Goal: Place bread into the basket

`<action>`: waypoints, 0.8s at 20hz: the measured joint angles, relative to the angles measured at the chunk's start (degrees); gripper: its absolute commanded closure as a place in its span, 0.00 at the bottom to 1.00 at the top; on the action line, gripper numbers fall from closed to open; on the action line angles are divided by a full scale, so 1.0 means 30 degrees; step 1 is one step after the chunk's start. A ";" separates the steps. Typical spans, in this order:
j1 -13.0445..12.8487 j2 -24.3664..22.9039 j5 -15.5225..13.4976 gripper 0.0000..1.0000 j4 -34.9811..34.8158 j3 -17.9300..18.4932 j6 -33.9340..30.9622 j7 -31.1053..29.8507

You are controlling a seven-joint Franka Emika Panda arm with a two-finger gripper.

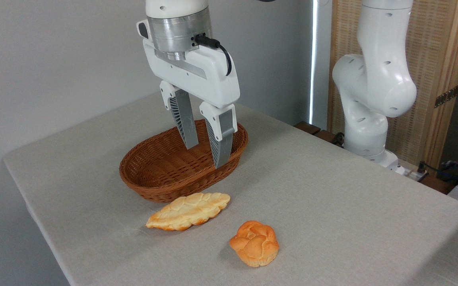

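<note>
**Two breads on the cloth, and only the knotted bun goes in the basket**

Your gripper point(206, 157) hangs above the wicker basket point(149, 174) with its jaws parted and nothing between them. The fingertips sit over the basket's right half, clear of the weave as far as this view shows.

The knotted bun point(255, 243) is the piece you want. It rests on the grey tablecloth point(332, 190) in front of the basket and to its right, well apart from the rim. Just to the left of it, and closer to the basket, lies the flat leaf-shaped loaf point(189, 211); leave that one alone.

For the reach, bring the gripper forward and slightly to the right until it is straight above the bun. Coming down vertically should keep the nearer finger from brushing the loaf. The current opening looks close to the bun's width, so keep the jaws fully open while descending; a lumpy, rounded shape like this will likely roll or squirt sideways if one finger touches first. Centre over the highest lobes, go low enough to catch the bun's widest part, and close gently, since it appears soft or at least slippery.

Once you have it, lift clear above the rim before travelling back, so the bun does not catch the wicker edge.
</note>
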 measured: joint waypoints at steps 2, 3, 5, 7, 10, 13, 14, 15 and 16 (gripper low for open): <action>-0.0001 -0.0002 -0.0002 0.00 0.0001 -0.0003 0.0000 0.0003; 0.0002 -0.0005 -0.0003 0.00 0.0001 0.0007 0.0000 0.0003; 0.0009 -0.0010 -0.0005 0.00 0.0003 0.0045 0.0000 0.0003; 0.0012 -0.0013 -0.0007 0.00 0.0004 0.0066 0.0000 0.0003; 0.0012 -0.0013 -0.0351 0.00 0.0004 0.0077 0.0000 0.0003; 0.0029 -0.0016 -0.0740 0.00 0.0004 0.0230 -0.0009 0.0003; 0.0060 -0.0033 -0.0774 0.00 0.0004 0.0326 -0.0041 0.0003; 0.0084 -0.0077 -0.0824 0.00 0.0010 0.0429 -0.0094 0.0003; 0.0093 -0.0134 -0.0849 0.00 0.0045 0.0503 -0.0125 0.0003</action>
